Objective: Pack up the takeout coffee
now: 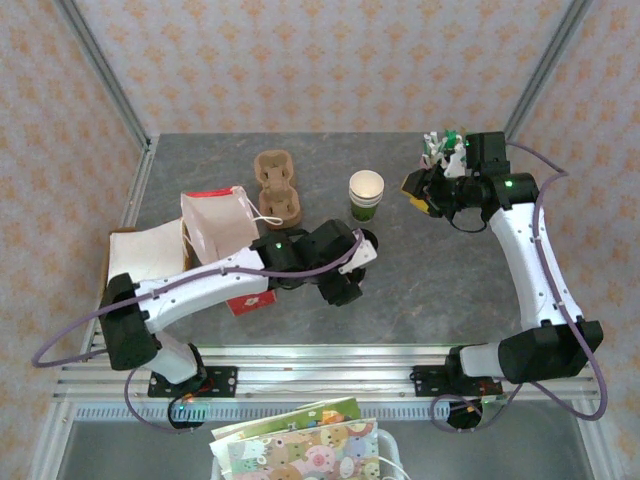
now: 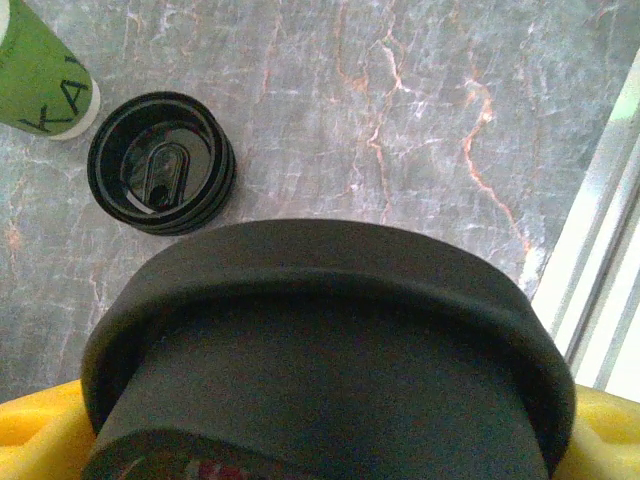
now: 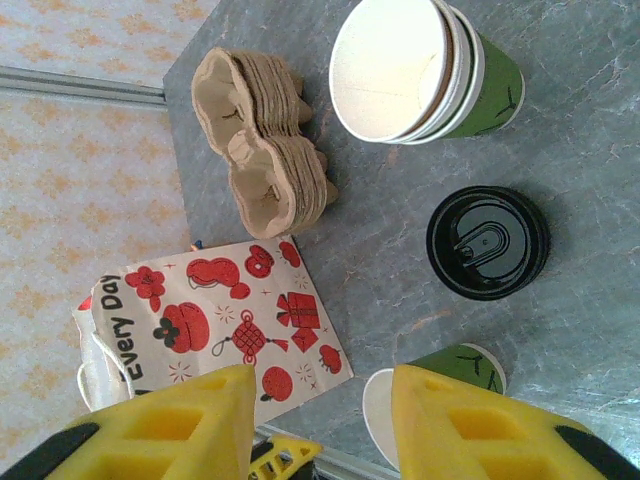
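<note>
The grey marble counter [image 1: 450, 290] carries everything. The biggest thing on it is a white paper bag [image 1: 215, 228] printed with red ornaments, well to the left of the stack of lidless green cups [image 1: 366, 195] and nearer the arm bases. The left forearm crosses over the bag's near edge. A stack of brown pulp cup carriers [image 1: 277, 185] lies between the bag and the cup stack, on the stack's left.

The takeout coffee [image 2: 320, 330] is on the near side of the cup stack, standing open below the left hand [image 1: 343, 280]. Yellow fingers [image 2: 30, 445] press against both sides of its black lid. The lid hides the cup body in the left wrist view.

Loose black lids [image 2: 160, 165], nested in a low pile, sit just beside the cup stack, between it and the coffee.

The right hand [image 3: 320, 390] hovers to the right of the cup stack, fingers spread with nothing between them. Past it is a small white-and-green bundle [image 1: 445, 150], too small to identify.
</note>
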